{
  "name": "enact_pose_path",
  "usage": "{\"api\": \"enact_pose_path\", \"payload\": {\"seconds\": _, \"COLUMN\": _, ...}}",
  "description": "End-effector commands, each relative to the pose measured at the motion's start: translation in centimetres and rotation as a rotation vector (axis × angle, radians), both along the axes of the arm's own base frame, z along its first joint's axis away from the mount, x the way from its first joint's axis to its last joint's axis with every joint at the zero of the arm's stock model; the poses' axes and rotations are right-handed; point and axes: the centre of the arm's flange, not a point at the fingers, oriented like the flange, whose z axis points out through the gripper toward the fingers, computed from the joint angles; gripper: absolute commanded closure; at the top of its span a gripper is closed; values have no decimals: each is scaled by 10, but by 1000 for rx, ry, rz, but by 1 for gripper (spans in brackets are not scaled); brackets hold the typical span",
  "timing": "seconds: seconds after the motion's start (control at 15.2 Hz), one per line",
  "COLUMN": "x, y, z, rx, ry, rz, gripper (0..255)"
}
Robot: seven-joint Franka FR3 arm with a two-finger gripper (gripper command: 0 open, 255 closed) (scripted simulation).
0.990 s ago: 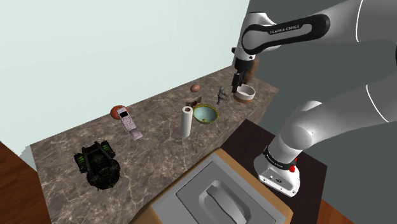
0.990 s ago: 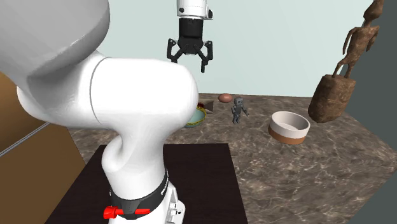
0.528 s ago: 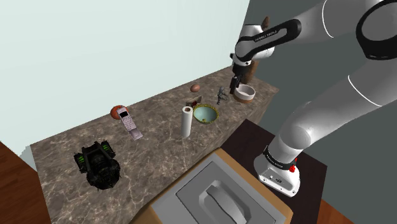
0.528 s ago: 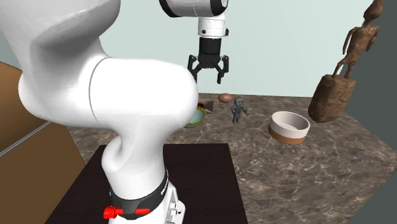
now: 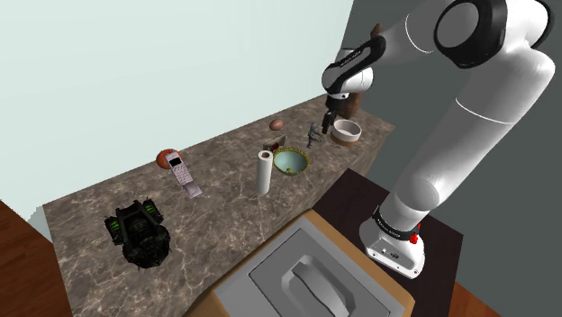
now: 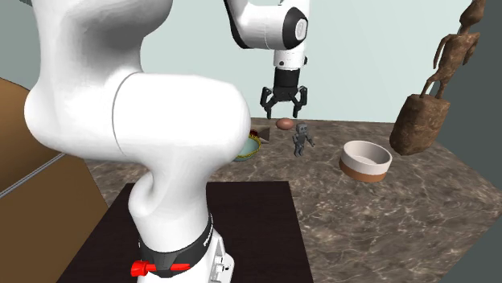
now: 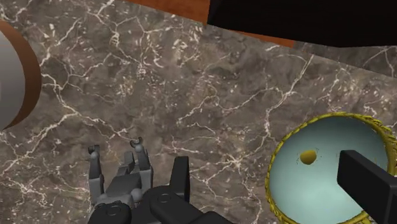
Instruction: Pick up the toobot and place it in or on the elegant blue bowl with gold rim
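Observation:
The toy robot (image 5: 312, 134) is a small grey figure standing on the marble counter (image 5: 216, 194), between the white bowl and the blue-green bowl with a gold rim (image 5: 291, 162). It also shows in the second exterior view (image 6: 302, 138) and close below the hand in the wrist view (image 7: 121, 188). My gripper (image 6: 283, 108) hangs open above the counter, above the toy and a little to the second exterior view's left. In the shoulder view the gripper (image 5: 326, 126) is just right of the toy. Nothing is between the fingers (image 7: 180, 181). The gold-rimmed bowl (image 7: 324, 168) lies under the other finger.
A white bowl with a brown base (image 6: 366, 159) and a tall brown statue (image 6: 426, 96) stand beyond the toy. A brown egg (image 6: 285, 124), a paper roll (image 5: 264, 171), a phone (image 5: 183, 174) and a black toy vehicle (image 5: 138, 231) lie along the counter.
The arm has swung toward the toy robot and lowered; the open gripper has come down from high above the counter to just above the toy. Nothing on the counter moved.

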Motion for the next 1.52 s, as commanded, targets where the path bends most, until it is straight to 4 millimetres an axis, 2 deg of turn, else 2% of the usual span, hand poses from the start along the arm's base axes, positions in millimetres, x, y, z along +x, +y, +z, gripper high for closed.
{"api": "enact_pose_path", "payload": {"seconds": 0.0, "x": 9, "y": -20, "z": -15, "rx": -4, "ry": -8, "rz": 3, "gripper": 0}}
{"api": "enact_pose_path", "payload": {"seconds": 0.92, "x": 81, "y": -148, "z": -116, "rx": -24, "ry": -59, "rz": 15, "gripper": 0}}
{"api": "enact_pose_path", "payload": {"seconds": 1.45, "x": 81, "y": -148, "z": -156, "rx": -24, "ry": -59, "rz": 15, "gripper": 0}}
